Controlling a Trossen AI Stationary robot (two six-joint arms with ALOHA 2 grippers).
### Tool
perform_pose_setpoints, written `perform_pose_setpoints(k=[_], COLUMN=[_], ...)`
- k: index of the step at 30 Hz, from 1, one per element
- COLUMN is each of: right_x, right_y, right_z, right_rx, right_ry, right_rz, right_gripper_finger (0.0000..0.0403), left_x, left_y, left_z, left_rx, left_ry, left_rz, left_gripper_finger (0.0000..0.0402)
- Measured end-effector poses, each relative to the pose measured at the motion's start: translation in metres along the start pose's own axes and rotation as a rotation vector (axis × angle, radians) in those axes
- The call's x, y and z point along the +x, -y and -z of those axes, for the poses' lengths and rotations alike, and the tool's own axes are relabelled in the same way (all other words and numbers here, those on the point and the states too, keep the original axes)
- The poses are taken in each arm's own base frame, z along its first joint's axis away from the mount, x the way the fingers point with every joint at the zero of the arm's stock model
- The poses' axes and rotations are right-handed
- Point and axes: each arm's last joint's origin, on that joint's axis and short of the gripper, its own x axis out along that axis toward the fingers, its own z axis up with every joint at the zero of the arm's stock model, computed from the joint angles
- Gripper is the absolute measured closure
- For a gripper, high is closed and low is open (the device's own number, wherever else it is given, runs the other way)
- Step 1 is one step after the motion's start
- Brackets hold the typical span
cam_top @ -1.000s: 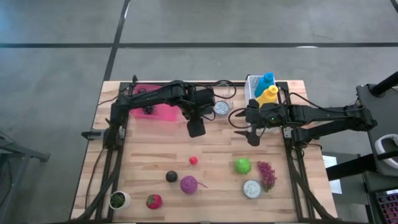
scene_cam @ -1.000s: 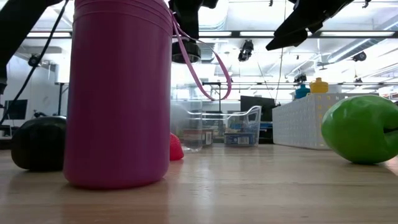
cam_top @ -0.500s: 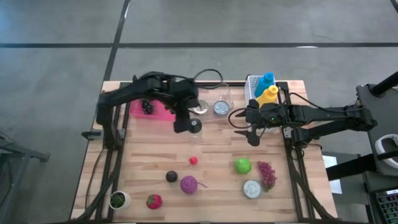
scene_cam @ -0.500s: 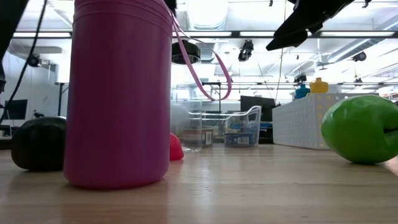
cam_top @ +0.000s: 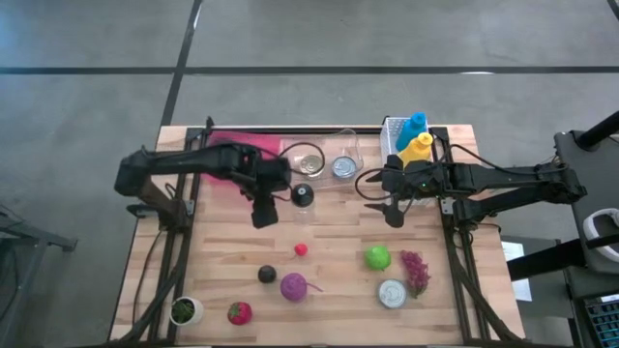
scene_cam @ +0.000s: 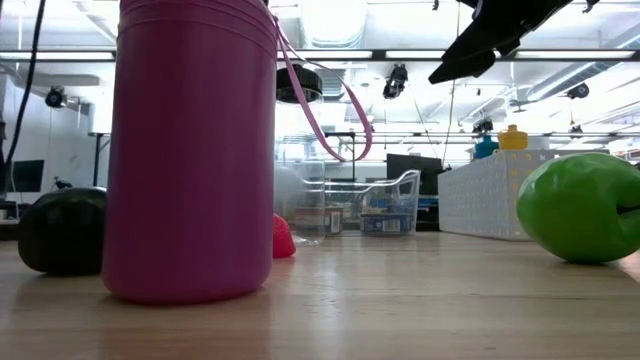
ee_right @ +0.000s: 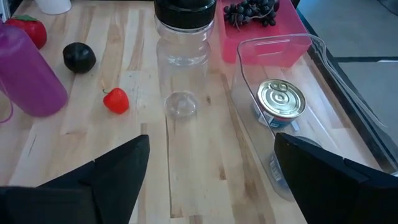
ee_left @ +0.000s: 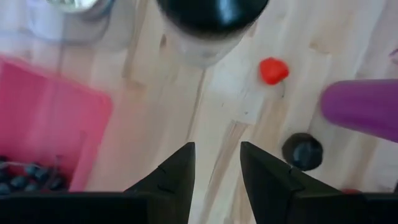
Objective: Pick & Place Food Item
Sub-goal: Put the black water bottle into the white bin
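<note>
Left gripper [cam_top: 261,215]: hangs above bare wood near the table's middle; fingers [ee_left: 171,180] stand a narrow gap apart with nothing between them.
Just ahead of left gripper: clear jar [cam_top: 303,194] with a black lid, upright on the table; the left wrist view shows it from above, beyond the fingertips.
Beside left gripper, toward the back edge: pink tray [cam_top: 230,158], partly under the left arm; dark grapes [ee_right: 252,12] lie in it.
Beyond the jar: clear container [ee_right: 292,118] holding two silver tins [cam_top: 343,167].
Nearer the front from left gripper: small red item [cam_top: 301,249], then black ball [cam_top: 267,275] and purple cup [cam_top: 293,286] with a thin handle, each apart from the others.
Front left corner: strawberry [cam_top: 239,312] and small white pot [cam_top: 185,310] with green in it.
Right gripper [cam_top: 392,215]: held above the table on the right side, well apart from the left gripper; fingers [ee_right: 118,165] spread wide and empty.
Behind right gripper: white basket [cam_top: 397,130] with a blue bottle [cam_top: 414,127] and a yellow bottle [cam_top: 418,148] standing in it.
In front of right gripper: green apple [cam_top: 377,257], purple grape bunch [cam_top: 416,271] and a third tin [cam_top: 392,293] close together on the wood.
Low view: purple cup large at near left, green apple at right, right gripper's dark shape overhead.
</note>
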Motion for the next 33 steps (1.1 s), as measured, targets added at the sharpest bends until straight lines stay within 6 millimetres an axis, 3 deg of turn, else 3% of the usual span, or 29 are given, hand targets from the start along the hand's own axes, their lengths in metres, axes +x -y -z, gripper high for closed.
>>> perform_pose_setpoints(k=[11,20,33], right_x=[0.000,0.000,0.000], right_y=[0.000,0.000,0.000], right_z=[0.000,0.000,-0.001], right_rx=[0.000,0.000,0.001], right_ry=[0.002,0.002,0.014], right_rz=[0.000,0.000,0.000], right_gripper_finger=[0.0053,0.0065,0.0059], left_x=[0.080,0.120,0.142], left_y=[-0.006,-0.008,-0.008], left_z=[0.013,0.021,0.020], left_rx=[0.005,0.012,0.022], left_ry=[0.069,0.144,0.297], left_rz=[0.017,0.042,0.077], left_gripper_finger=[0.0274,0.0275,0.0275])
